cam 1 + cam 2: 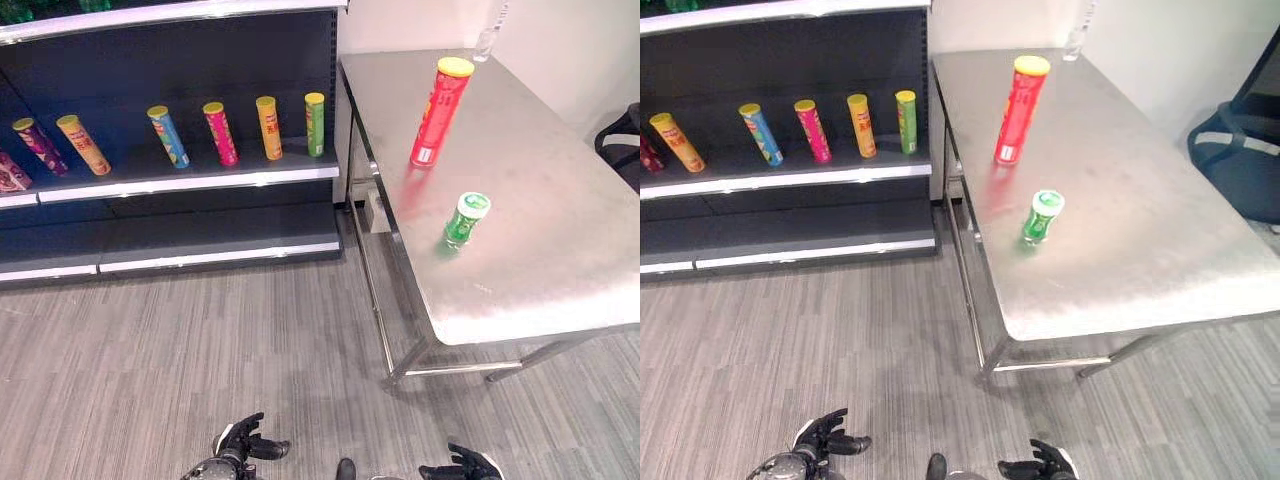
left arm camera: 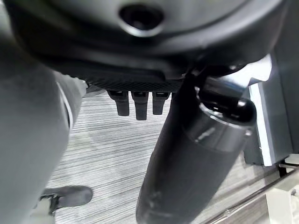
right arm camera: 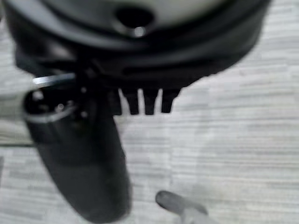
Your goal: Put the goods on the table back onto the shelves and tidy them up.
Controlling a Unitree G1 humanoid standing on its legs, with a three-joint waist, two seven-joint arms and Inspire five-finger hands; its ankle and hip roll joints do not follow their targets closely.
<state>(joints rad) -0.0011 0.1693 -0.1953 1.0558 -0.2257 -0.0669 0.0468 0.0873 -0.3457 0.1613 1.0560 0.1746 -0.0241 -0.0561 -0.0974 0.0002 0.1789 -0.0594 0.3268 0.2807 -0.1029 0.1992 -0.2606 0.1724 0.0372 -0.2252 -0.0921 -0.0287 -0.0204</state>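
Note:
A tall red can with a yellow lid (image 1: 437,112) stands upright on the steel table (image 1: 540,250). A shorter green can with a white lid (image 1: 464,220) stands nearer the table's front left edge. Several cans stand in a row on the dark shelf (image 1: 190,180): blue (image 1: 168,136), pink (image 1: 221,133), orange (image 1: 268,127) and green (image 1: 315,124). My left hand (image 1: 243,441) and right hand (image 1: 462,465) hang low over the floor, far from the table, with relaxed fingers (image 2: 136,106) holding nothing. The right hand's fingers (image 3: 148,101) are likewise straight.
A clear bottle (image 1: 487,38) stands at the table's far edge. More cans (image 1: 82,144) stand at the shelf's left end. A lower shelf board (image 1: 215,255) is bare. A dark chair (image 1: 1240,150) sits right of the table. Grey wood floor lies between me and the shelf.

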